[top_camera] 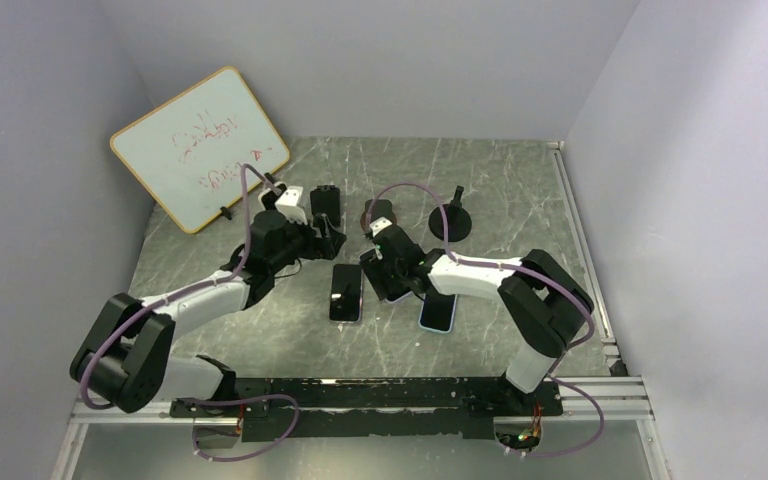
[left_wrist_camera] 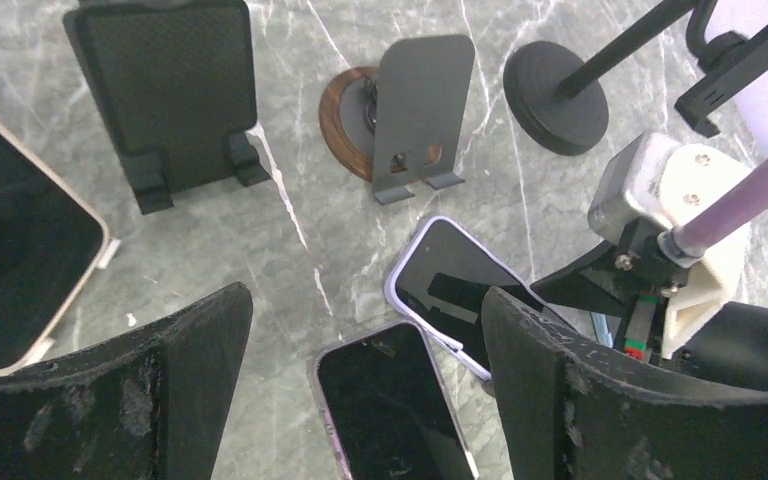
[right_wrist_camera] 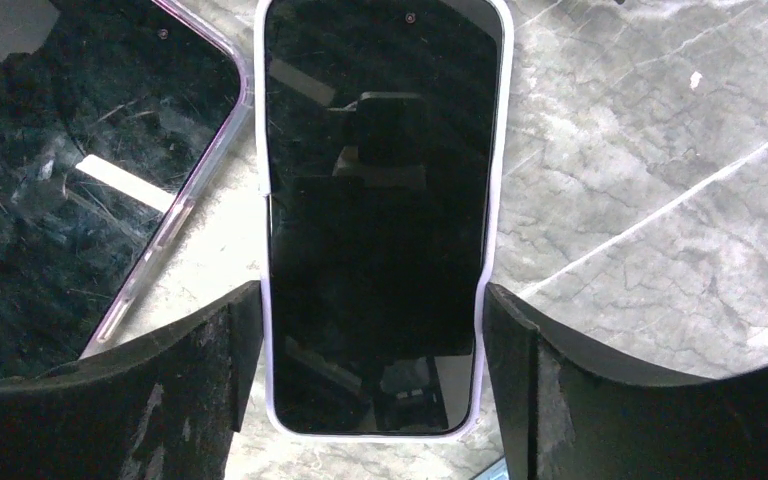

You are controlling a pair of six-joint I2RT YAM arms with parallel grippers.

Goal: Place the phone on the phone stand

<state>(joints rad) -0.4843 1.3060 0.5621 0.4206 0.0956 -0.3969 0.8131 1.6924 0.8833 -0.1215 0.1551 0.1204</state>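
Observation:
A lilac-cased phone (right_wrist_camera: 380,190) lies screen up between my right gripper's (right_wrist_camera: 370,300) fingers, which press on its two long edges near its lower end. From above, that gripper (top_camera: 392,275) sits mid-table over the phone (top_camera: 400,290). My left gripper (left_wrist_camera: 365,300) hangs open above the marble, and a purple-cased phone (left_wrist_camera: 390,410) lies flat below it, untouched. Three stands are behind: a black plate stand (left_wrist_camera: 170,90), a grey stand on a brown disc (left_wrist_camera: 420,110) and a pole stand on a round base (left_wrist_camera: 560,95).
A blue-cased phone (top_camera: 438,313) lies near the right arm, and a beige-cased phone (left_wrist_camera: 20,250) at the left wrist view's left edge. The purple-cased phone (top_camera: 345,292) is between the arms. A whiteboard (top_camera: 200,145) leans at the back left. Grey walls close three sides.

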